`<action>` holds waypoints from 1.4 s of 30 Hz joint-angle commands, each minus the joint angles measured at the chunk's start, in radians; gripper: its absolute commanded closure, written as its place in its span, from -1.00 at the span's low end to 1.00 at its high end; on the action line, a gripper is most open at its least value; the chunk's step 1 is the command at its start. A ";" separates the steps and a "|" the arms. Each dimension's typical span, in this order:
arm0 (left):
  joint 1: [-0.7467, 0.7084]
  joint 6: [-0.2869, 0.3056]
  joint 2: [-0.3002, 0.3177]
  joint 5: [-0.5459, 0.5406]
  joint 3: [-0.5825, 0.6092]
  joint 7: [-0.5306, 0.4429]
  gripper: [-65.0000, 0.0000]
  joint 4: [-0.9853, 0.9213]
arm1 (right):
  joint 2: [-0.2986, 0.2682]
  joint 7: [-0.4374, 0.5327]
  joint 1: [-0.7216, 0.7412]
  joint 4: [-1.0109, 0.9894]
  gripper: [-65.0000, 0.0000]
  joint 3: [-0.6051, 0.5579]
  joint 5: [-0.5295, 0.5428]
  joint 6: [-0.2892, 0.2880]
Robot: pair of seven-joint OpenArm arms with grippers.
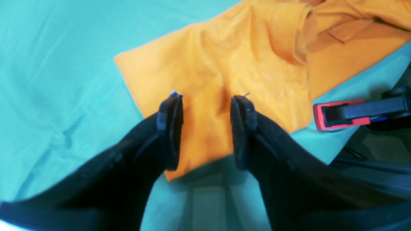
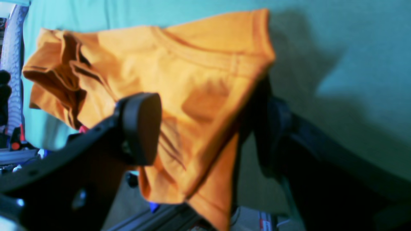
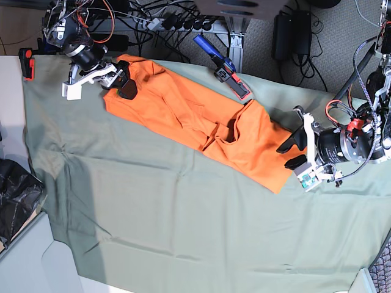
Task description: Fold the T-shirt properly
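Observation:
The orange T-shirt (image 3: 195,116) lies bunched in a long diagonal strip on the grey-green table cover (image 3: 183,226), from the far left to the right side. At its right end, my left gripper (image 3: 292,152) is open. In the left wrist view its two black fingers (image 1: 171,128) straddle a flat corner of the T-shirt (image 1: 224,64), with the left gripper (image 1: 207,96) well above the cloth. My right gripper (image 3: 122,82) stands wide open at the far-left end. In the right wrist view the T-shirt (image 2: 199,73) lies below the right gripper (image 2: 202,96) fingers, with both in view.
A red and black clamp (image 1: 340,114) grips the table edge left of the left gripper. A blue-handled clamp (image 3: 226,68) and a red clamp (image 3: 25,63) sit on the far edge. Cables and power strips lie behind; a black bag (image 3: 15,195) is at the left.

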State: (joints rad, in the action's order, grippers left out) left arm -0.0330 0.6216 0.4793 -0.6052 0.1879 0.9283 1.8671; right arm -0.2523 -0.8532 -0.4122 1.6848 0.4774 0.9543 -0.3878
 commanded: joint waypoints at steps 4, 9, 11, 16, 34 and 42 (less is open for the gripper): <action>0.016 0.002 0.008 -0.012 -0.007 -0.019 0.13 0.017 | -0.011 -0.007 0.002 0.013 -0.36 -0.028 0.011 -0.092; 0.016 -0.017 0.009 -0.012 -0.007 -0.019 0.13 0.017 | -0.010 0.018 0.002 0.013 -0.33 -0.048 0.014 -0.092; 0.016 -0.027 0.008 -0.013 -0.007 -0.019 0.13 0.017 | -0.011 0.036 0.002 0.013 -0.04 -0.048 0.012 -0.092; 0.017 -0.027 0.008 -0.024 -0.007 -0.019 0.13 0.017 | -0.011 0.099 0.004 0.013 1.00 -0.048 -0.036 -0.092; 0.014 -0.024 0.068 -0.116 -0.272 -0.006 0.13 0.017 | -0.263 0.138 0.085 0.010 1.00 -0.031 -0.279 -0.090; -0.007 -0.024 0.096 -0.116 -0.273 0.005 0.13 0.017 | -0.362 0.163 0.088 -0.085 1.00 0.027 -0.281 -0.088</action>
State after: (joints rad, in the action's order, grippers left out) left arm -0.0525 0.6025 0.5602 -0.7094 -0.0780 0.9470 1.8671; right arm -0.5873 -0.7177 -0.3321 1.5875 0.4885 0.6708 -0.3874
